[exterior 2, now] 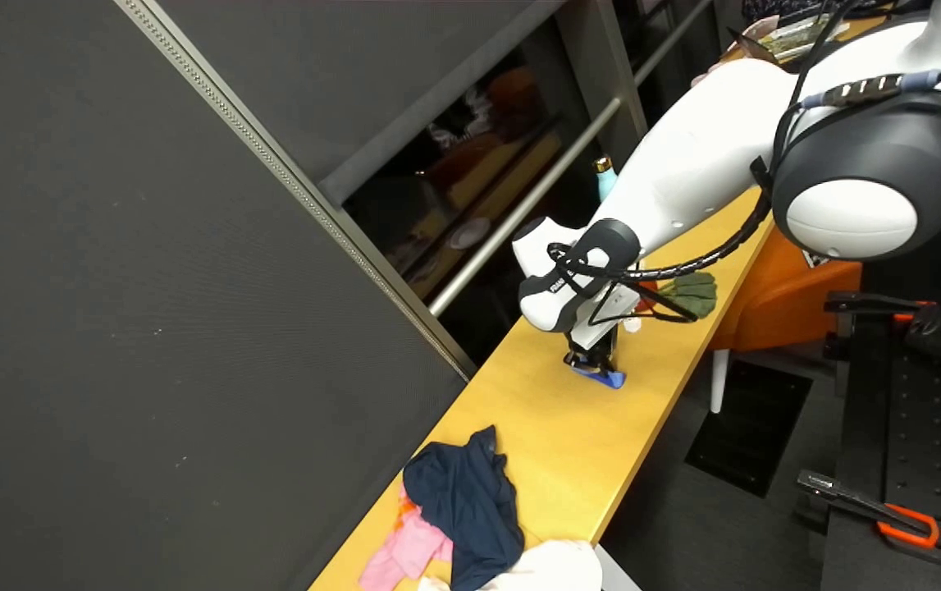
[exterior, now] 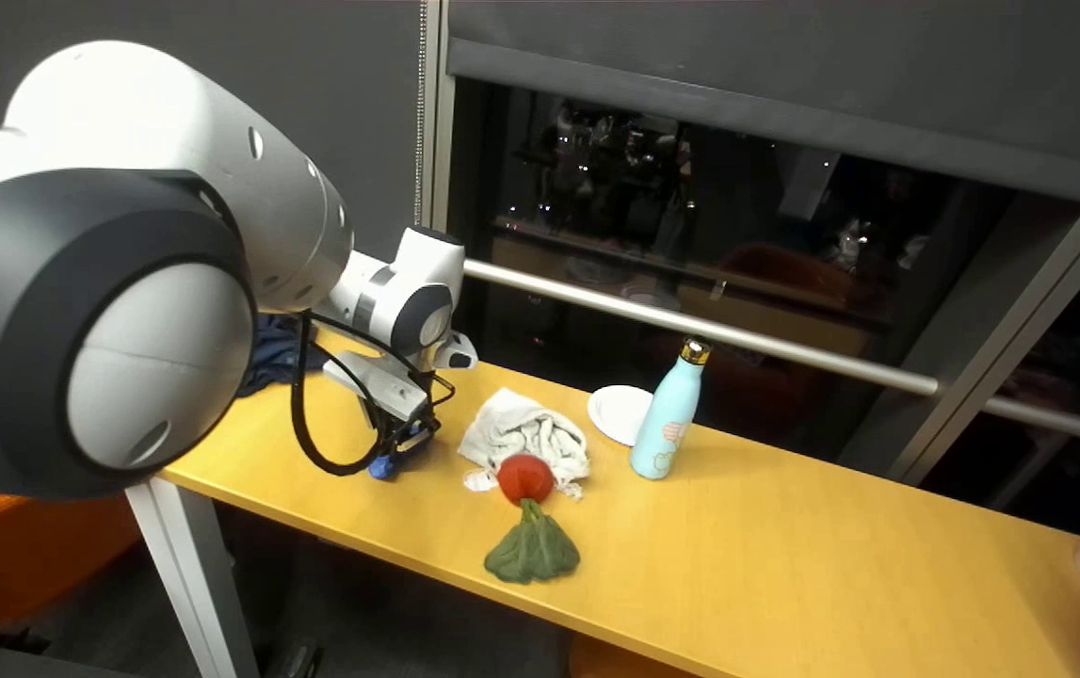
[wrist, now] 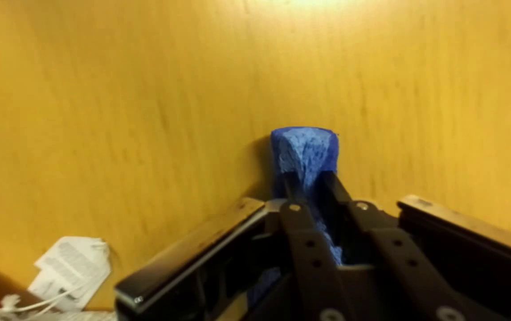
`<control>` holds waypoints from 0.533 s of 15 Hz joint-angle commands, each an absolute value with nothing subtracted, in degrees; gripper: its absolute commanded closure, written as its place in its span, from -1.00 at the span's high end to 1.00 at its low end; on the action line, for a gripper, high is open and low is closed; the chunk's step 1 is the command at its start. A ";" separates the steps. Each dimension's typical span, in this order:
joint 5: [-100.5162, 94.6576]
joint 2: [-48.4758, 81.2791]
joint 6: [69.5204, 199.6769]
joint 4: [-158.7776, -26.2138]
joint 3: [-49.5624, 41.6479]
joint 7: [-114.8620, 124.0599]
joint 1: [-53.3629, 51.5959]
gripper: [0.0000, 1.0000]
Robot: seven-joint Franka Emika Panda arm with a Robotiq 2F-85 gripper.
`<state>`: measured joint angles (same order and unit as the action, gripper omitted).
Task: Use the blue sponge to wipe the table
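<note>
The blue sponge [wrist: 305,145] is pinched between the fingers of my gripper [wrist: 309,179] in the wrist view. One end sticks out past the fingertips and its middle is hidden by the fingers. The sponge also shows in both exterior views [exterior: 382,466] [exterior 2: 614,379], low under the gripper [exterior: 415,435] [exterior 2: 593,359] and at the surface of the yellow wooden table [exterior: 765,565]. Whether it presses on the table [exterior 2: 552,419] I cannot tell exactly. The gripper points down, shut on the sponge.
Beside the gripper lie a white cloth [exterior: 525,428], a red tomato-like item [exterior: 524,478] and green broccoli [exterior: 532,548]. A white plate [exterior: 617,412] and a light blue bottle [exterior: 669,419] stand behind. Dark clothing [exterior 2: 470,501] lies at the table's end. A white tag [wrist: 75,267] shows.
</note>
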<state>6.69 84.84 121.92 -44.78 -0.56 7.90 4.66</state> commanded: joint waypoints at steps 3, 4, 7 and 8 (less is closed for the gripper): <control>4.64 87.37 122.54 -43.17 -1.02 7.15 3.87 -0.92; 4.58 87.37 122.27 -42.92 -0.59 7.95 2.50 -0.92; 4.07 87.27 122.78 -43.21 -0.12 9.71 -1.71 -0.92; 3.89 87.28 123.23 -43.38 -0.04 9.79 -3.02 -0.92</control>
